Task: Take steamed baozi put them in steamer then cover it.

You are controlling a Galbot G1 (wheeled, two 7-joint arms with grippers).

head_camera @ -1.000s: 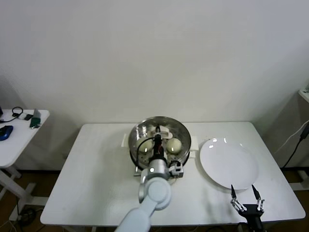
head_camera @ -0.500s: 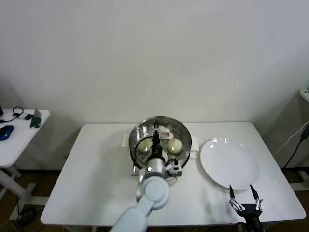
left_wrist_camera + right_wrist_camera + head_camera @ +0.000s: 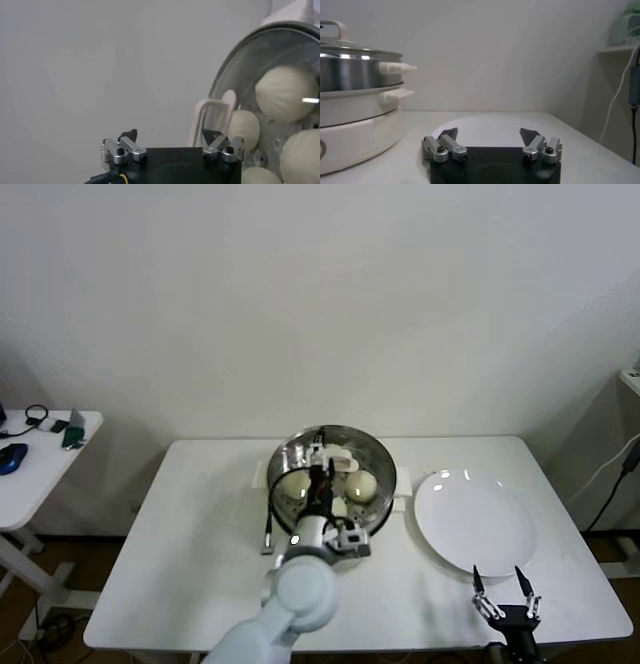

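Observation:
The steamer (image 3: pixel 332 472) stands at the table's middle back on its cream base (image 3: pixel 350 130). The glass cover (image 3: pixel 240 85) lies on it, its cream bar handle (image 3: pixel 215 112) up; it also shows in the right wrist view (image 3: pixel 350 47). Several baozi (image 3: pixel 285 92) lie inside under the glass, two showing in the head view (image 3: pixel 360 482). My left gripper (image 3: pixel 295 502) is open and empty above the steamer's cover, one finger near the handle, the other higher up. My right gripper (image 3: pixel 497 576) is open and empty at the front right.
An empty white plate (image 3: pixel 470 519) lies right of the steamer, just beyond my right gripper (image 3: pixel 490 132). A side table (image 3: pixel 40 434) with small items stands far left. A cable (image 3: pixel 610 484) hangs at the far right.
My left gripper has opened over the cover's handle. The cover stays on the steamer. The right gripper has stayed in place.

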